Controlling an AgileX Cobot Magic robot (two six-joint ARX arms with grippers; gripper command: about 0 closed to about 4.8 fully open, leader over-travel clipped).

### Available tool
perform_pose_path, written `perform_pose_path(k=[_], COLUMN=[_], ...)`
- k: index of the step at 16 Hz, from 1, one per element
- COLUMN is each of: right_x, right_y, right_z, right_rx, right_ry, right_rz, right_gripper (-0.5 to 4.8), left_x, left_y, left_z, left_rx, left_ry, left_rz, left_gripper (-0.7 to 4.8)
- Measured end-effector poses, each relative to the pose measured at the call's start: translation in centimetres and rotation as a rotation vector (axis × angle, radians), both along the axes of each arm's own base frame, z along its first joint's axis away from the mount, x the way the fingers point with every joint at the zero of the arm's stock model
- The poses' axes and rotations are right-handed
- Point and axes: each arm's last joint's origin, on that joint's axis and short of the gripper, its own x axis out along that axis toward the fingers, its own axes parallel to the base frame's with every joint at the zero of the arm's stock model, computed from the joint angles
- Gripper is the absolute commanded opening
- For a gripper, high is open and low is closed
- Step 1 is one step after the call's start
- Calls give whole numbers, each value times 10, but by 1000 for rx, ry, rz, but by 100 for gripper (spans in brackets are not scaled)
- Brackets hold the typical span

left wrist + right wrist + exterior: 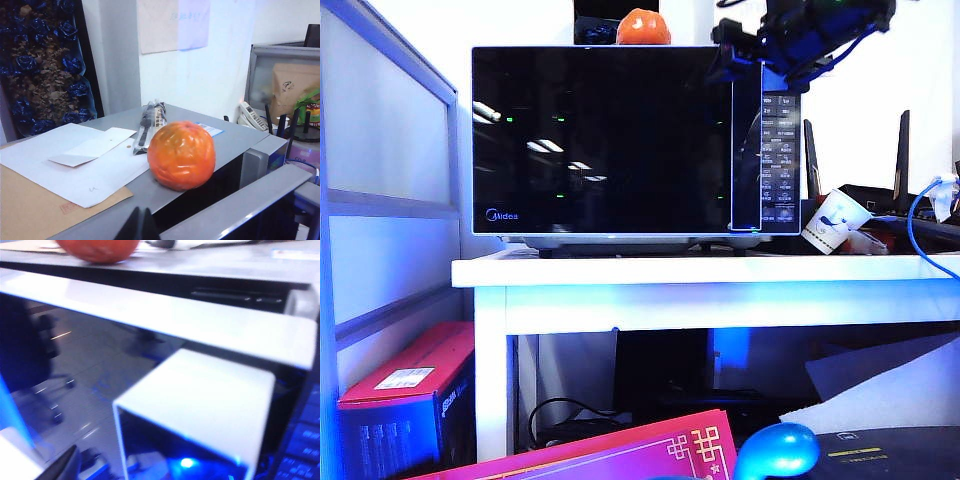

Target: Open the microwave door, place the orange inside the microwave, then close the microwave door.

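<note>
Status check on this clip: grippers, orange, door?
Right gripper at door's top right corner by the handle, holding nothing. Left gripper in front of orange, jaw state unclear. Orange on top of microwave. Door looks ajar; nothing blocking.

black right arm (810,35), blue cable

A white table (620,272) carries the microwave (635,140) and a tipped paper cup (836,220).

The word "Midea" with a small round logo is printed at seven o'clock on the glossy black microwave door (605,140). Other labels and button markings are too small to read.
</note>
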Motion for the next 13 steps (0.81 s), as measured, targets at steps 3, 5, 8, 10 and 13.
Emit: perform_pose_path(k=[3,5,8,10,13], right_x=[-6,-12,-21,-25,-29], right_y=[-1,-2,-4,-4,-4], right_z=[6,11,17,19,20], right_rx=[-3,-2,0,1,3], right_ry=[14,18,49,71,86], right_rz=[23,55,72,102,136], right_gripper=[315,315,315,315,314], left_x=[0,0,0,0,0], left_y=[0,0,0,0,0], left_z=[0,0,0,0,0], left_rx=[0,0,0,0,0], left_ry=[0,0,0,0,0], left_rz=[0,2,3,3,3], left_gripper=[-5,-5,-5,-5,-5])
